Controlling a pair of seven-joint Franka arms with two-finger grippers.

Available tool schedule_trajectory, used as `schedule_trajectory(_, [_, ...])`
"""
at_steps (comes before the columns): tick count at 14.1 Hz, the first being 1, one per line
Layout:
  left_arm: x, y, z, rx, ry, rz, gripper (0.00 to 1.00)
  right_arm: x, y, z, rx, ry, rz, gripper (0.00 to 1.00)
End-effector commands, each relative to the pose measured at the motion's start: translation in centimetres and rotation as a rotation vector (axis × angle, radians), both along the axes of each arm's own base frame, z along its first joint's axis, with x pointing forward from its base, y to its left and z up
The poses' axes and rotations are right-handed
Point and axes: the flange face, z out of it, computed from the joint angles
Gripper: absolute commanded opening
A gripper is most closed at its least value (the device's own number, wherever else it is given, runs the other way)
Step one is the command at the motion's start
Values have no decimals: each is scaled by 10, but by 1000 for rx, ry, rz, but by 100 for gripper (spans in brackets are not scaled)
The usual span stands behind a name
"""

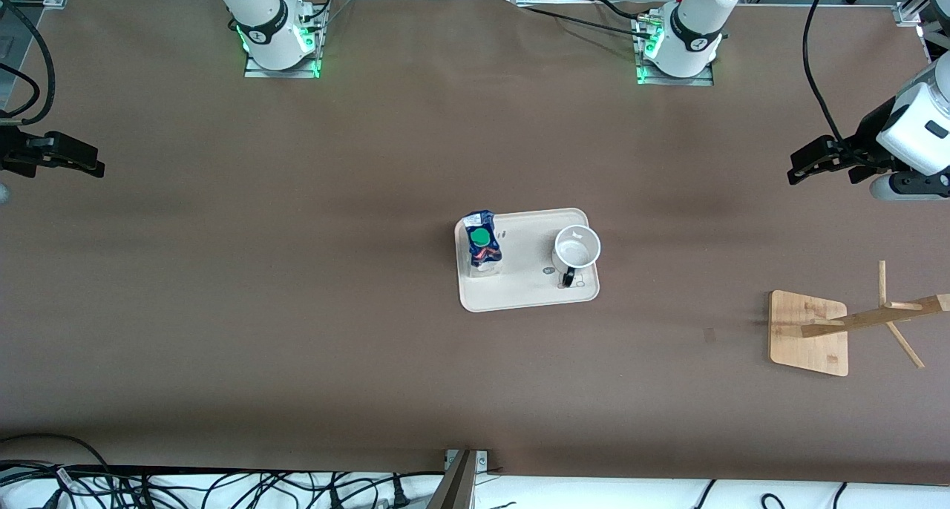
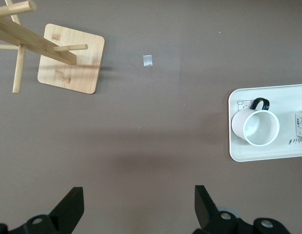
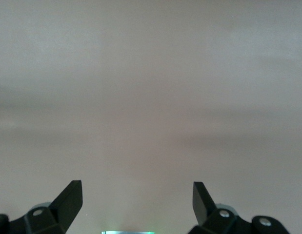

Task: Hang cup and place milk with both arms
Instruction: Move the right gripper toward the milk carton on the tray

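Observation:
The white cup (image 1: 577,250) with its black handle stands on a cream tray (image 1: 531,295) at the table's middle; it also shows in the left wrist view (image 2: 255,126). The dark blue milk carton (image 1: 482,243) with a green cap stands on the same tray, toward the right arm's end; only its edge (image 2: 301,124) shows in the left wrist view. My left gripper (image 1: 805,164) is open and empty, up over the left arm's end of the table; its fingertips (image 2: 72,202) frame bare table. My right gripper (image 1: 89,162) is open and empty over the right arm's end.
A wooden cup rack (image 1: 876,320) with pegs stands on a square base (image 1: 809,335) near the left arm's end, nearer the front camera than the left gripper; it also shows in the left wrist view (image 2: 48,46). A small tape mark (image 2: 148,60) lies on the brown table.

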Motion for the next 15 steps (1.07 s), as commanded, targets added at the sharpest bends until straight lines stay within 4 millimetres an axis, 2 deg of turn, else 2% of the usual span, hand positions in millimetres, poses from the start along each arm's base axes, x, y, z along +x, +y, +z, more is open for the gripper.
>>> schedule_trajectory(1, [-4,2,6,3,-4,-17,100,1,-2,4,5,5,-2,100])
schedule_trajectory(9, [-4,2,7,5,-5,-17,100,3,1,-1,18,12,-3,100])
schedule_trajectory(13, [-4,1,5,3,-2,-18,100,8,2,-17,46,40,7,100])
schedule_trajectory(15, [-4,1,5,3,-4,-18,100,11,6,-18,35,32,15,100])
